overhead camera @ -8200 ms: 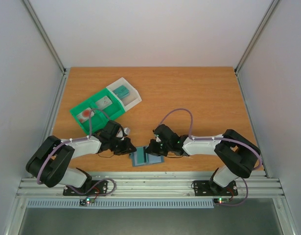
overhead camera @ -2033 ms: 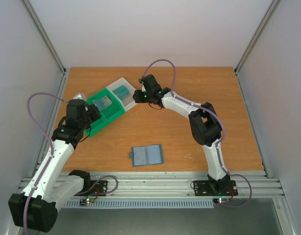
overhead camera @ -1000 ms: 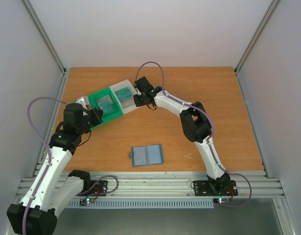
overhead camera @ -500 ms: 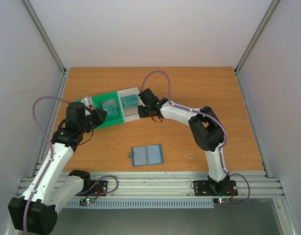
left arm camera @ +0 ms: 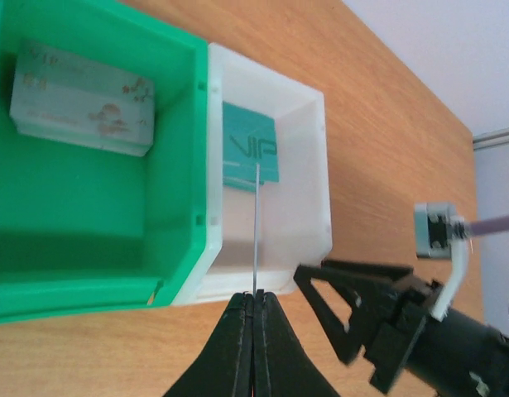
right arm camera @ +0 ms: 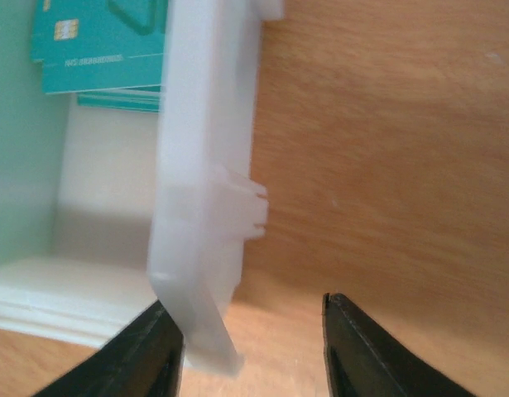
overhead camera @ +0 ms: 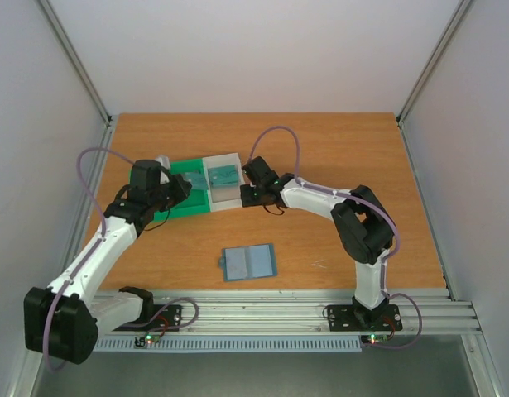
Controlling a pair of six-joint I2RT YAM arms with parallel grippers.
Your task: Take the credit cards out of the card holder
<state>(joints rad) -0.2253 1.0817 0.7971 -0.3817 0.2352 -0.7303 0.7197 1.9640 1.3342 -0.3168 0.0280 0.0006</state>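
Note:
The blue-grey card holder [overhead camera: 248, 261] lies open and flat near the table's front edge, away from both grippers. My left gripper [left arm camera: 254, 296] is shut on a thin credit card [left arm camera: 256, 231], seen edge-on, over the near edge of the white bin [left arm camera: 308, 207]. A teal credit card [left arm camera: 248, 153] lies inside that bin. Pale grey-white cards [left arm camera: 80, 99] lie in the green tray [left arm camera: 88, 281]. My right gripper [right arm camera: 250, 308] is open, with the bin's right wall [right arm camera: 208, 190] close to its left finger [right arm camera: 155, 347]. In the top view my left gripper [overhead camera: 180, 192] is over the tray.
The green tray [overhead camera: 192, 200] and the white bin [overhead camera: 228, 194] sit joined at the table's middle left. My right arm [overhead camera: 320, 198] stretches across the table's middle. Metal frame rails run along the table's sides and front.
The tray and bin have slid nearer and turned level. My right gripper has opened off the bin's wall. My left gripper has moved over the tray with the card.

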